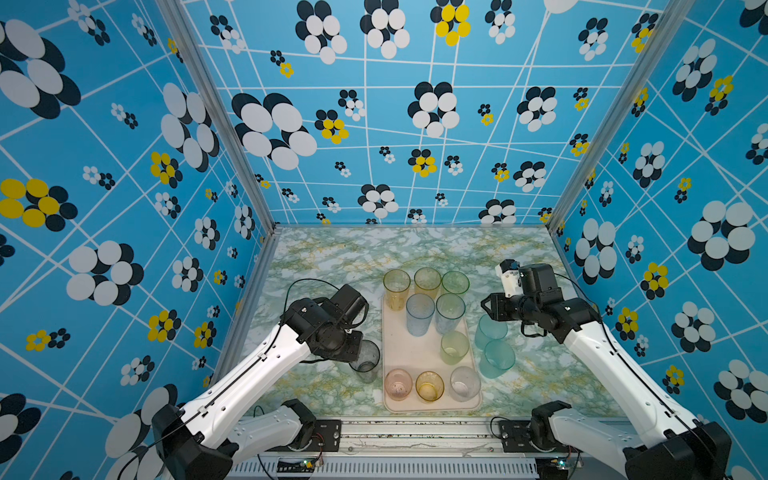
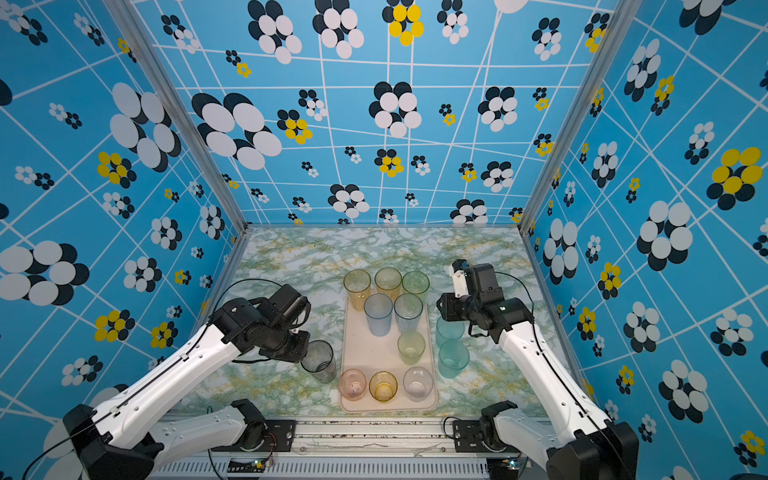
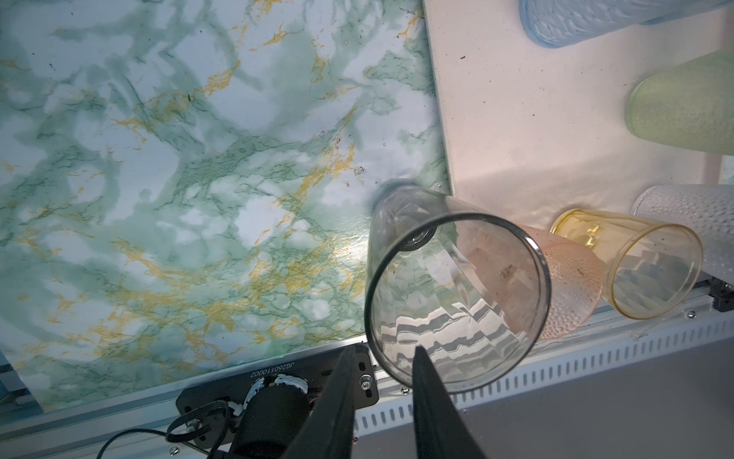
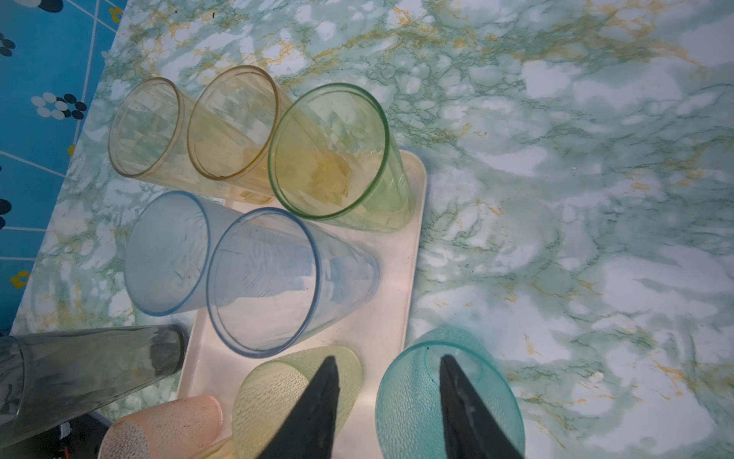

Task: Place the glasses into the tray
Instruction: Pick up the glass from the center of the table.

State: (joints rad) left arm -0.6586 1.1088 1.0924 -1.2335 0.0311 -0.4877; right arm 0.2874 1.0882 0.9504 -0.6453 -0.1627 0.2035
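The cream tray lies mid-table and holds several glasses: amber, green, blue, yellow-green, pink and clear. A tall grey glass stands on the table just left of the tray. My left gripper is at the grey glass's rim, jaws partly apart, one finger outside the wall. Two teal glasses stand on the table right of the tray. My right gripper hovers open above the teal glass and the yellow-green one, holding nothing.
Blue flowered walls close in the marble-pattern table on three sides. A metal rail with the arm mounts runs along the front edge. Bare table lies behind the tray and at the far left.
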